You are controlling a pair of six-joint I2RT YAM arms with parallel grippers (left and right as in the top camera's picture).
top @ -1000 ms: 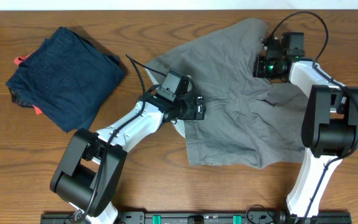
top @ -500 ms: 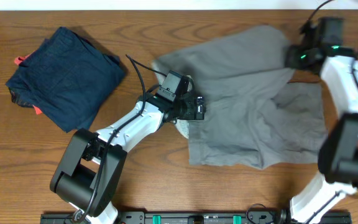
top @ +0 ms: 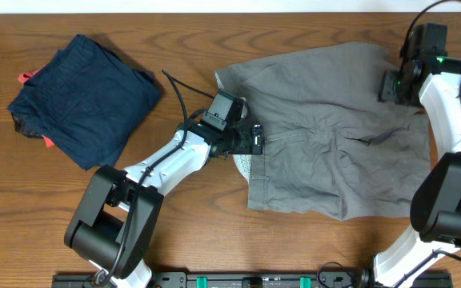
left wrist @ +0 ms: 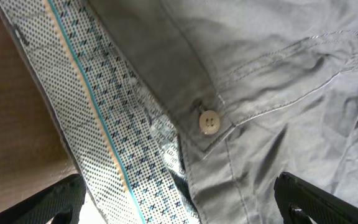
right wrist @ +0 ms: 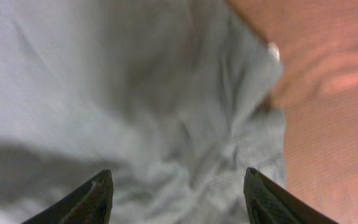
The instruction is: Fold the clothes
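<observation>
**Soft shorts spread flat, both hands open over the cloth**

The shorts (top: 334, 136) lie opened out on the middle and right of the wooden table (top: 38, 200), well apart from the folded navy garment (top: 82, 96) at the left. The fabric is a thin grey-khaki cotton weave, matte and lightly creased, with stitched seams and shallow ripples across the legs.

The left hand (top: 256, 140) sits at the waist edge. In its wrist view the left hand (left wrist: 179, 208) has its fingers spread wide at the bottom corners, gripping nothing. Under it is the waistband (left wrist: 166, 68) with a small pale button (left wrist: 209, 121). Beside that, the turned-out lining (left wrist: 104, 124) shows a fine dotted print and a teal stripe.

The right hand (top: 392, 84) is at the upper right corner of the shorts. Its own view shows the right hand (right wrist: 179, 177) spread open too, above rumpled cloth near the fabric's edge, with bare wood just beside.

The shorts will probably handle as light, limp and non-slippery. They should drape and sag from any pinch and cannot be pushed from one edge. The doubled waistband and the hemmed leg corners look the firmest places to take hold. A pinch in the middle of a panel would likely lift one layer only and bunch the cloth.
</observation>
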